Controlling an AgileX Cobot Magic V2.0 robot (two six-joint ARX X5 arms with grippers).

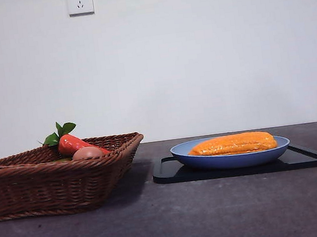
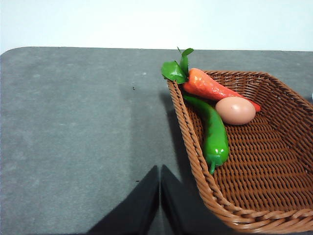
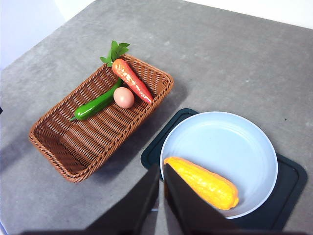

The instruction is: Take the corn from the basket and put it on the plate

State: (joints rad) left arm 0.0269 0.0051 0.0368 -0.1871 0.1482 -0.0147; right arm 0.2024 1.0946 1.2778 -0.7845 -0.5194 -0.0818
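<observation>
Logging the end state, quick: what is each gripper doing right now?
Left gripper: shut, holding nothing, beside the basket.
Right gripper: shut, holding nothing, high up, short of the plate.

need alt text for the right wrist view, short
The corn lies in the blue plate, which sits on a black tray on a grey table. Beside the tray, apart from it, a basket holds a carrot, a green pepper and an egg. The right pincer, shut and holding nothing, rises in the foreground.
</observation>
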